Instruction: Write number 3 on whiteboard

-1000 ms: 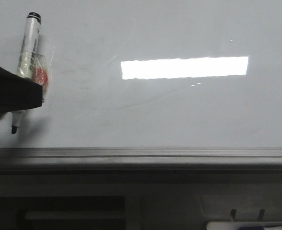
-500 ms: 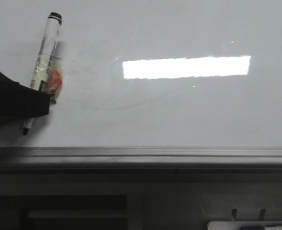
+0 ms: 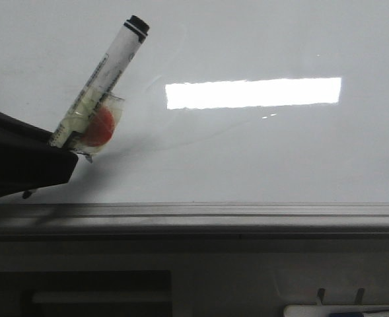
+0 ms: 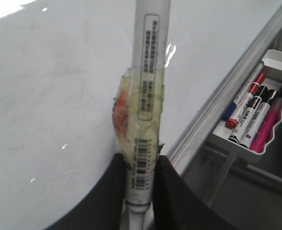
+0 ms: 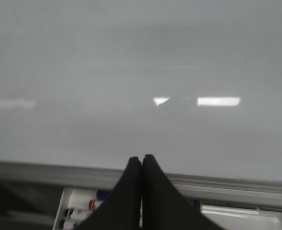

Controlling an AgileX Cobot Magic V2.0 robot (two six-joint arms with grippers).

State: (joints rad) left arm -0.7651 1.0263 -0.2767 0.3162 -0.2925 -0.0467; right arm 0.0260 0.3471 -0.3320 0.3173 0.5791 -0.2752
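The whiteboard (image 3: 260,152) fills the front view, glossy pale grey-white with faint smudges and a bright rectangular reflection. No black number 3 shows on it. My left gripper (image 3: 45,158) is at the board's lower left, shut on a white marker (image 3: 105,72) wrapped in clear tape with a red patch. The marker tilts up to the right; its black tip (image 3: 28,193) sits near the frame. In the left wrist view the gripper (image 4: 141,167) pinches the marker (image 4: 148,96) at the barcode. My right gripper (image 5: 141,160) is shut and empty, off the board.
The grey metal frame edge (image 3: 214,214) runs along the board's bottom. A white tray (image 4: 255,115) with several markers hangs below the frame; it also shows in the right wrist view (image 5: 81,208). The tray's edge (image 3: 343,310) is at the bottom right.
My left gripper has moved right with the marker, and the marker has tilted further over to the right. Its tip has dropped closer to the frame. No line has appeared.
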